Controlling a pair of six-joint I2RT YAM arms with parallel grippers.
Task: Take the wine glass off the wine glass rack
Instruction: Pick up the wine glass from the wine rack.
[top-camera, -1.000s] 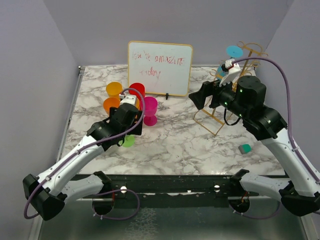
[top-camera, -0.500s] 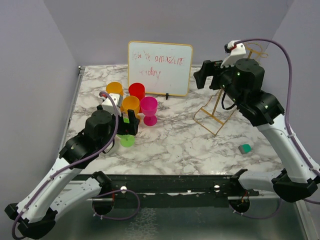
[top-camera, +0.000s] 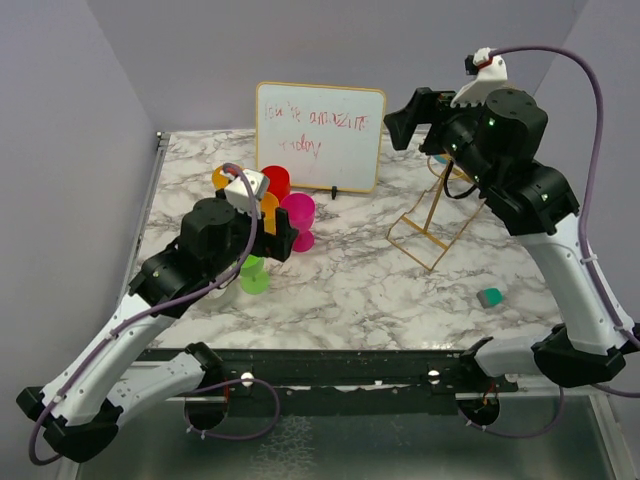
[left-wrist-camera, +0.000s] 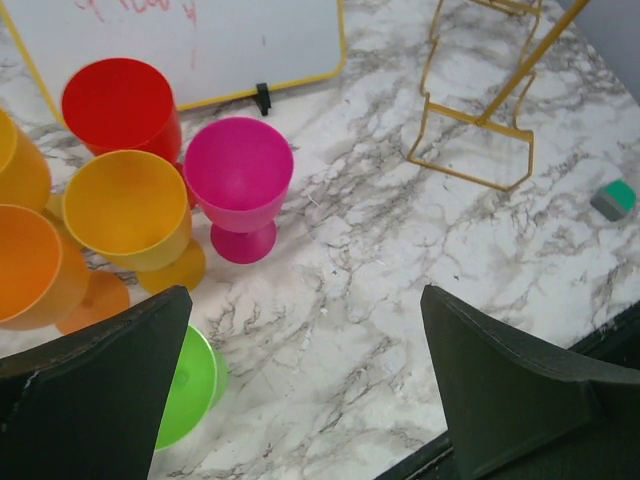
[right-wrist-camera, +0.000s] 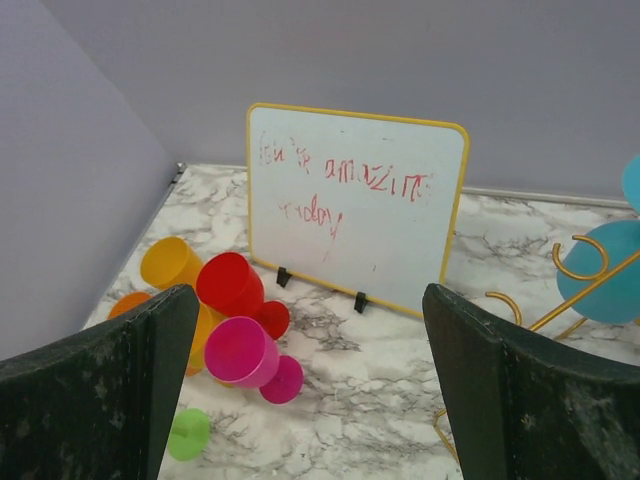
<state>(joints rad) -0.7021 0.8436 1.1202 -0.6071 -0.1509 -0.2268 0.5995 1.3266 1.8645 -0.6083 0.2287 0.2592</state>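
Gaping wide and empty, left pincer and right pincer touch nothing.

Black-and-white arms, purple cables, black gripper fingers; perhaps green indicator lights.

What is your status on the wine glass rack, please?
Left jaws and right jaws open, empty. Wine glass rack upright on the table, blue glass on its rails. Right jaws face the whiteboard; nothing seen blocking the rack.

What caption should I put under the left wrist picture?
Open left gripper hovers near the pink wine glass, with the gold wine glass rack farther off.
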